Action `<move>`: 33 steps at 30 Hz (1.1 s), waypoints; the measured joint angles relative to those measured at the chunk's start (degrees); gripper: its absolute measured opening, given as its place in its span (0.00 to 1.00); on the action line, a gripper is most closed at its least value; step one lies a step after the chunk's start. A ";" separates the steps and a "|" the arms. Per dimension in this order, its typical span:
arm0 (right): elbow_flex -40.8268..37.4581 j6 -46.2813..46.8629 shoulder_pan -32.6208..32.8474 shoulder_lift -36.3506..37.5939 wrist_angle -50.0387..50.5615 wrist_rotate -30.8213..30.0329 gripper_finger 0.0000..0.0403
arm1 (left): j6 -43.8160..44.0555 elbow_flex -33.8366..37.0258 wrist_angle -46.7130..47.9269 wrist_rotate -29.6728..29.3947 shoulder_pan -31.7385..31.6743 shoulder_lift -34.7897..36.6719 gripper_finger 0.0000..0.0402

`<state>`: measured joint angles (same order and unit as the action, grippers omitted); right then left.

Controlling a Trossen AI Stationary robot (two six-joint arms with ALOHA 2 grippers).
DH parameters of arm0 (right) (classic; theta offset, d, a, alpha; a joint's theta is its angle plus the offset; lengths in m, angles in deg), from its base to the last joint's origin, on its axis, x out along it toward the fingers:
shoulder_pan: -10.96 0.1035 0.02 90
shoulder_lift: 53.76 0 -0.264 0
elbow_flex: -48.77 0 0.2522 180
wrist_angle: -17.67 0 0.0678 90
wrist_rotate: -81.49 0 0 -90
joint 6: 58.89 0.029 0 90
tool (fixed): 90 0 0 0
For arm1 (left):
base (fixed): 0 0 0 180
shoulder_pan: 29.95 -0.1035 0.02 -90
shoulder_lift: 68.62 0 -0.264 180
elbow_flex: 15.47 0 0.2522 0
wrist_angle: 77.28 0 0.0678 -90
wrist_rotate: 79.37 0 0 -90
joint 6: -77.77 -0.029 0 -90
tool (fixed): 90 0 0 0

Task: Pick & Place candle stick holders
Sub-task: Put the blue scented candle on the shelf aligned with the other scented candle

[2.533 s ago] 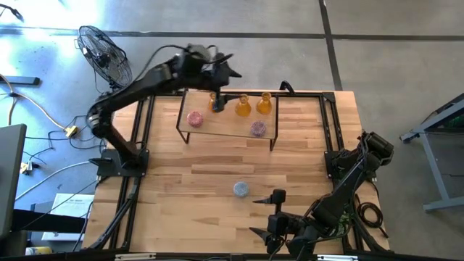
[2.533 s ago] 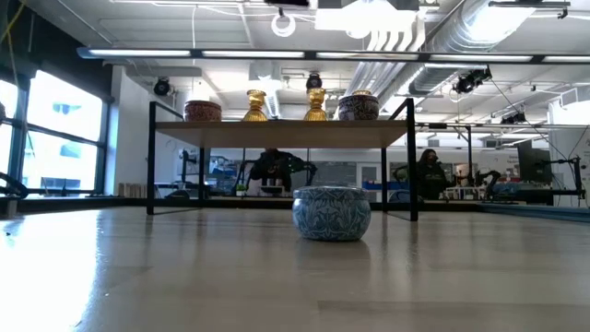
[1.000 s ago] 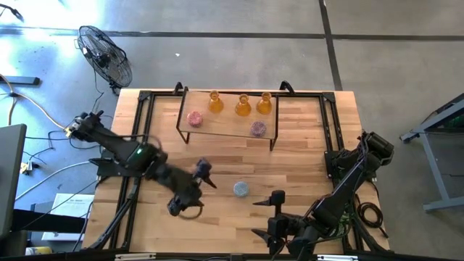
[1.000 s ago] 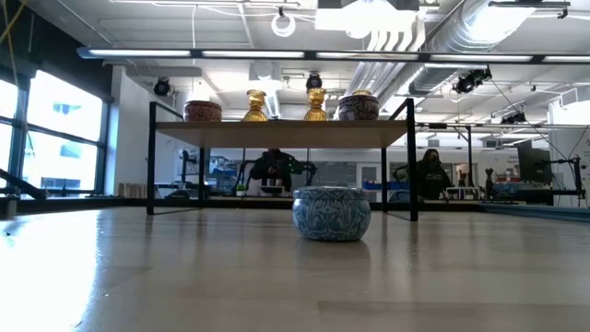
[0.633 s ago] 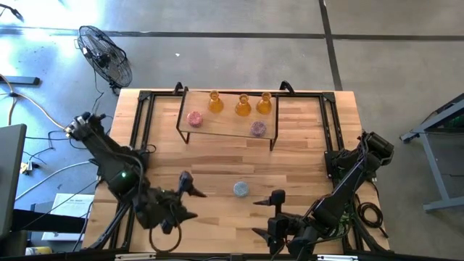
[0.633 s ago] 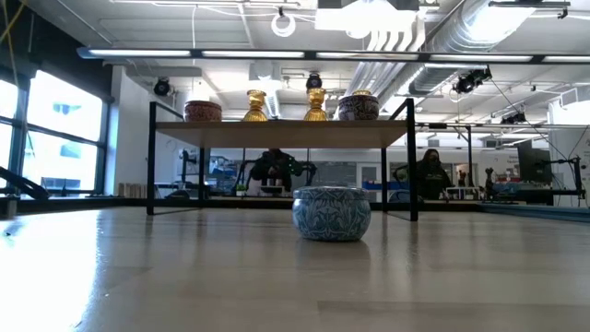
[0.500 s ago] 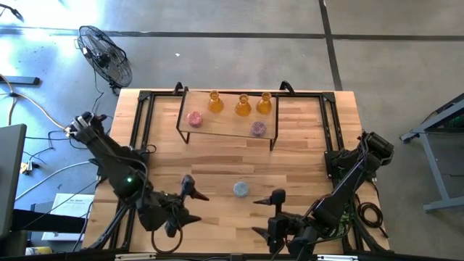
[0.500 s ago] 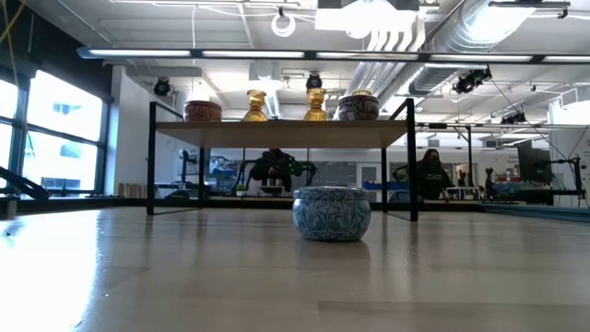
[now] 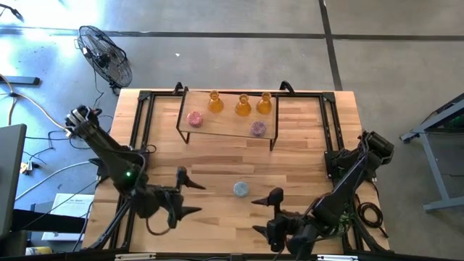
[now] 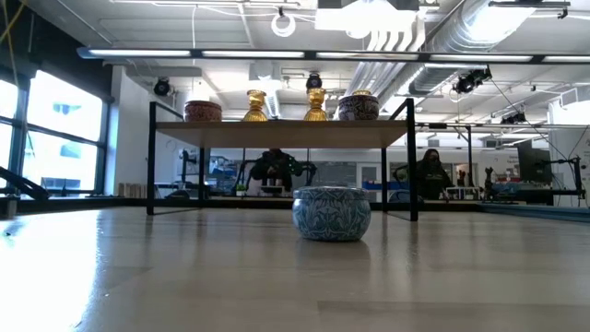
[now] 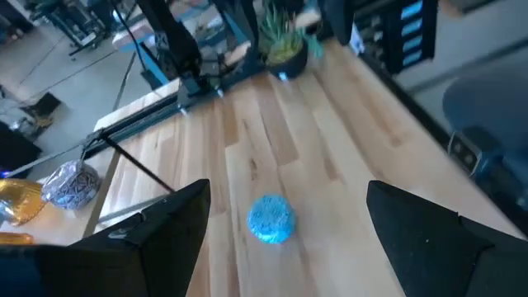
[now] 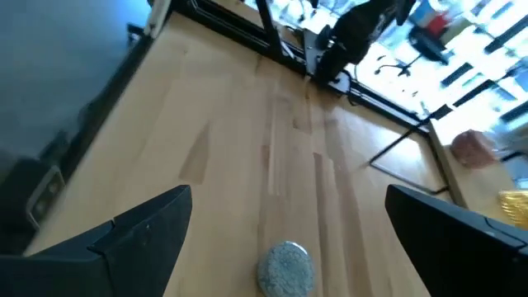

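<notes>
**Light blue holder: small, hard, probably slick**

The light blue holder point(image 9: 241, 189) stands alone on the worktop point(image 9: 217, 159), between the two grippers and ahead of both sets of fingers — the left gripper point(image 9: 186, 199) and right gripper point(image 9: 264, 213) each spread wide, holding nothing. The other five holders sit on the raised shelf point(image 9: 228, 125), well beyond the fingers. You're likely dealing with ceramic: light, rigid, breakable. Close on its round wall across the middle — gently.
</notes>
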<state>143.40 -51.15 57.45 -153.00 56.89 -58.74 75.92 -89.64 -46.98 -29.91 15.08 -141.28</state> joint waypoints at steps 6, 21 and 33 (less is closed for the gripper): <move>7.52 9.22 -8.46 1.13 12.31 13.85 0.99 | 1.02 4.00 -0.86 1.80 0.00 6.57 0.80; 8.32 16.21 -24.32 -1.07 19.69 38.55 0.99 | 3.87 24.64 -13.45 2.66 -0.02 23.85 0.80; 8.32 13.69 -28.72 -10.72 19.37 47.66 0.99 | 4.72 29.18 -13.99 2.61 0.00 28.33 0.80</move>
<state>151.72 -37.46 28.73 -163.72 76.27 -11.08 80.65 -60.46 -60.97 -27.30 15.08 -112.95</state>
